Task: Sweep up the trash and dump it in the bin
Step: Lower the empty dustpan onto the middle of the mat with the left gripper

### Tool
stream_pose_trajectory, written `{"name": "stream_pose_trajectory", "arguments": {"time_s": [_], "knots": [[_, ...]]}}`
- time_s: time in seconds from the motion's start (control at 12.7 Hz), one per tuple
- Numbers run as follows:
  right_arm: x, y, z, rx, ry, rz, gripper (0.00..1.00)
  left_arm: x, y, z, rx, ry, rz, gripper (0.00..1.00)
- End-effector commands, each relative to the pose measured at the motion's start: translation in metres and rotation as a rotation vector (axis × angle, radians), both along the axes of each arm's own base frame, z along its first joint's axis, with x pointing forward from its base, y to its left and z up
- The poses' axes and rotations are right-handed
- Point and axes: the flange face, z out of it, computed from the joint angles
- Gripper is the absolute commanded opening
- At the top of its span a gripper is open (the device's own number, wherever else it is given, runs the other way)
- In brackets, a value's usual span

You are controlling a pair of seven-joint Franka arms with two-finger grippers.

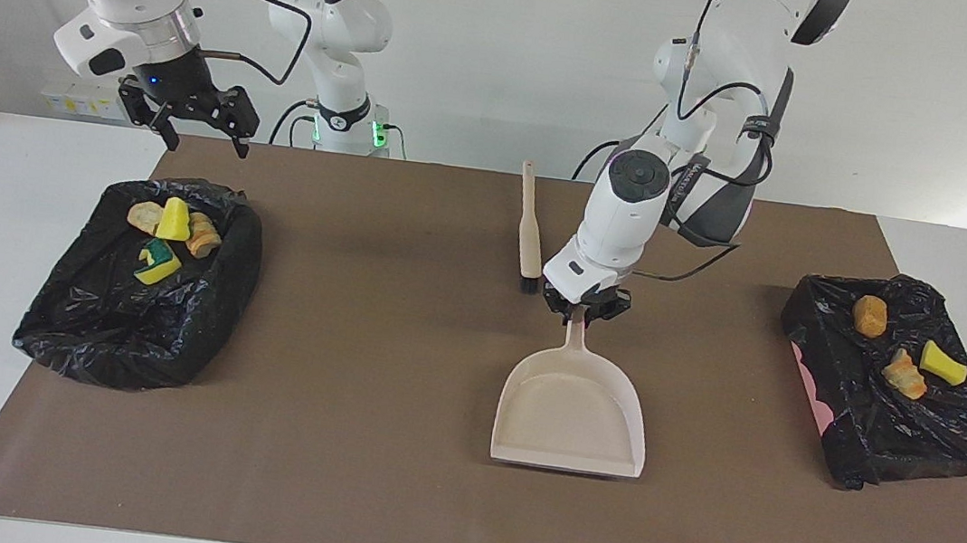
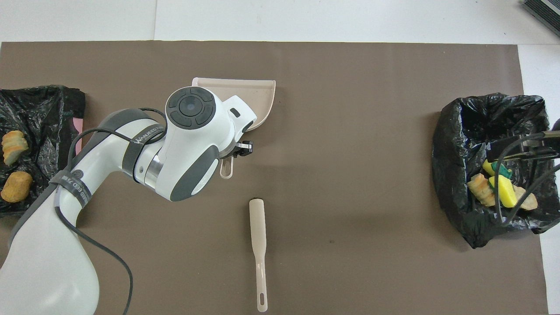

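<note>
While the left arm reaches out over the middle of the brown mat (image 1: 385, 497), its wrist bends down so the left gripper (image 1: 581, 312) points at the table, fingers clamped on the middle of the beige dustpan's handle. That dustpan lies with its long axis running away from the robots, handle toward them and open mouth facing away. Just beside the gripper, nearer to the robots, the beige brush (image 1: 529, 231) lies along the same line, black bristles toward the dustpan.

Held up high, the right gripper (image 1: 187, 121) waits above the right arm's end of the mat, fingers spread wide and empty.

All the trash sits in two black bags: four scraps (image 1: 169, 234) in the bag at the right arm's end (image 1: 132, 322), three scraps (image 1: 905, 347) on the bag at the left arm's end (image 1: 903, 429).
</note>
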Motion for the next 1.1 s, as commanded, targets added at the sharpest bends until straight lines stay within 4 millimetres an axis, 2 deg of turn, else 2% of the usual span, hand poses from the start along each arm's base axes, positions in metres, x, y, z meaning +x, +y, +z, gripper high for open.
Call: {"name": "stream_pose_trajectory", "arguments": {"time_s": [0.0,0.08,0.24,0.47,0.71,0.78,0.94,1.02], "knots": [[0.001,0.004,0.001,0.004,-0.001,-0.012,1.00,0.012,-0.025,-0.010,-0.021,-0.015,0.036,0.00],[0.001,0.004,0.001,0.004,-0.001,-0.014,1.00,0.018,-0.032,-0.016,-0.004,-0.032,0.064,0.00],[0.001,0.004,0.001,0.004,-0.001,-0.015,1.00,0.020,-0.032,-0.018,0.002,-0.046,0.068,0.00],[0.001,0.005,0.001,0.015,0.002,-0.009,1.00,0.010,-0.046,-0.023,-0.004,-0.049,0.044,0.00],[0.001,0.004,0.001,0.017,0.002,-0.011,1.00,0.005,-0.049,-0.026,0.005,-0.039,0.024,0.00],[0.001,0.005,0.001,0.017,0.002,-0.009,1.00,0.002,-0.050,-0.030,0.010,-0.029,0.009,0.06],[0.001,0.006,0.001,0.017,0.002,-0.007,1.00,-0.001,-0.049,-0.035,0.016,-0.022,-0.016,0.09],[0.001,0.004,0.001,0.017,0.002,-0.011,1.00,-0.003,-0.050,-0.034,0.019,-0.019,-0.018,0.16]]}}
